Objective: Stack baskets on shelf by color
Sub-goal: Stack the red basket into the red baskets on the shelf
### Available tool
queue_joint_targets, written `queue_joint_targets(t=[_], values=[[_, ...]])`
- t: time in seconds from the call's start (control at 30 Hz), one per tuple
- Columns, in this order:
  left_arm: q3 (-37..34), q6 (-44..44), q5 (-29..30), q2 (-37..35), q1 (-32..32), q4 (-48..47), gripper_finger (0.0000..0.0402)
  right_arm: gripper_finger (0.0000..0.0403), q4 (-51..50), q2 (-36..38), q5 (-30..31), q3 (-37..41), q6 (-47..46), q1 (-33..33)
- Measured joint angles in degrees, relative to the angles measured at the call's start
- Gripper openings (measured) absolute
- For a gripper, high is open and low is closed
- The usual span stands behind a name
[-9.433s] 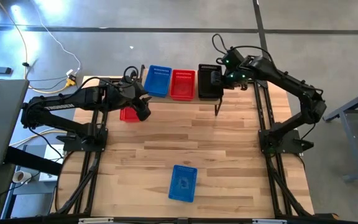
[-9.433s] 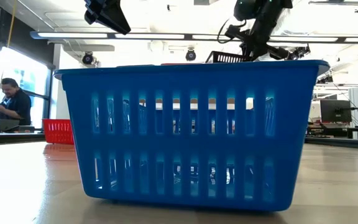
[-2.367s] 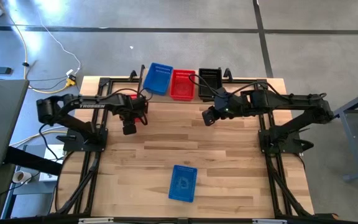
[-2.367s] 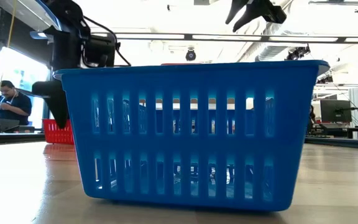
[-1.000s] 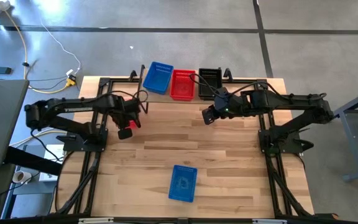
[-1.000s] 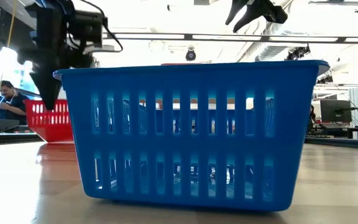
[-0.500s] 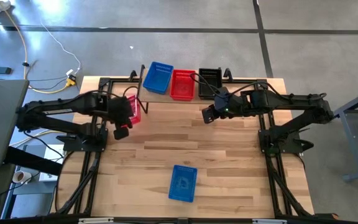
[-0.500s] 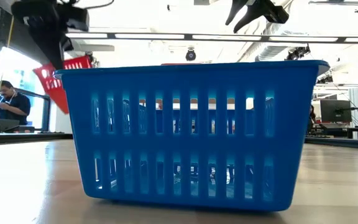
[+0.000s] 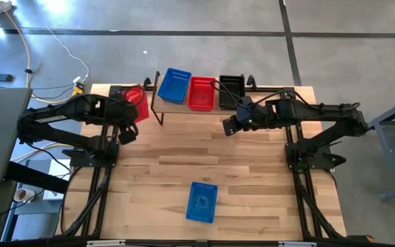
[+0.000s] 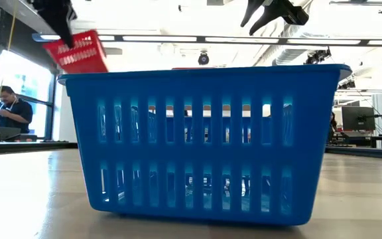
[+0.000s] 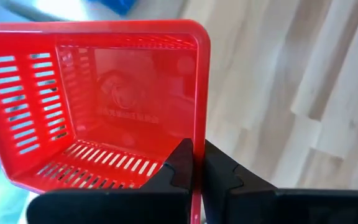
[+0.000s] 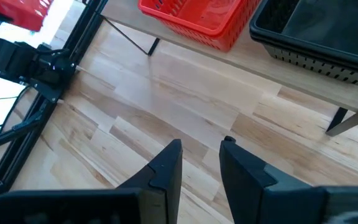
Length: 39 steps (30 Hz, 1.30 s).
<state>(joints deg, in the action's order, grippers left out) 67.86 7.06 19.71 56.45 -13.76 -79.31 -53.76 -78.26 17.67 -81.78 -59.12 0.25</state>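
red basket (image 9: 135, 96) lifted off desk, now up by shelf (image 9: 162, 105) | left fingers (image 11: 194, 168) pinching its thin rim | light, stiff | right fingers (image 12: 199, 158) spread, waiting

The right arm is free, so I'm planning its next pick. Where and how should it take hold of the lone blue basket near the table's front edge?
Grip the blue basket by its thin top rim, coming straight down, one finger inside and one outside a wall. It stands upright and open-topped with nothing around it, and the left gripper holds the red basket the same way.
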Motion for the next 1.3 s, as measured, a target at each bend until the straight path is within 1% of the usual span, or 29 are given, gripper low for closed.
queue_joint_targets(t=[0.07, 0.2, 0.4, 0.5, 0.63, 0.73, 0.83, 0.97, 1.1, 1.17, 1.3], values=[[1.77, -1.76, 1.77, 0.34, 0.00, 0.84, 0.0001, 0.0094, 0.00, 0.00, 0.00, 0.00, 0.01, 0.00], [4.87, -6.18, 3.74, 1.31, 0.00, 5.48, 0.0001, 0.0094, 0.00, 0.00, 1.25, 0.00, -0.01, 0.01], [8.79, -13.69, 3.89, 3.76, 0.00, 12.69, 0.0001, 0.0094, 1.30, 0.00, 3.90, 0.00, -0.45, 0.00], [10.60, -17.48, 3.87, 5.92, 0.00, 14.27, 0.0001, 0.0094, 5.23, 0.00, 4.85, 0.00, -0.27, 0.00], [13.23, -22.63, 3.98, 9.47, 0.29, 15.49, 0.0001, 0.0094, 12.88, 0.00, 4.64, 0.00, 4.37, -0.42], [14.70, -27.65, 4.35, 11.86, 1.08, 18.73, 0.0001, 0.0094, 18.42, 0.00, 4.37, 0.00, 8.36, -1.26], [16.27, -32.01, 4.59, 14.70, 1.56, 23.28, 0.0001, 0.0094, 21.70, 0.00, 4.39, 0.00, 11.07, -2.32], [17.90, -35.08, 4.89, 18.91, 1.38, 28.38, 0.0000, 0.0094, 21.84, 0.00, 4.65, 0.00, 11.38, -3.49], [18.94, -37.11, 4.68, 22.45, 0.59, 33.42, 0.0000, 0.0094, 20.77, 0.00, 6.57, 0.00, 11.20, -3.66], [19.79, -37.21, 3.61, 24.38, 0.06, 34.12, 0.0000, 0.0094, 19.20, 0.08, 7.46, 0.00, 10.43, -3.65], [21.30, -36.30, 0.96, 27.66, -1.37, 34.10, 0.0000, 0.0094, 12.90, 1.16, 9.95, 0.00, 6.66, -3.63]])
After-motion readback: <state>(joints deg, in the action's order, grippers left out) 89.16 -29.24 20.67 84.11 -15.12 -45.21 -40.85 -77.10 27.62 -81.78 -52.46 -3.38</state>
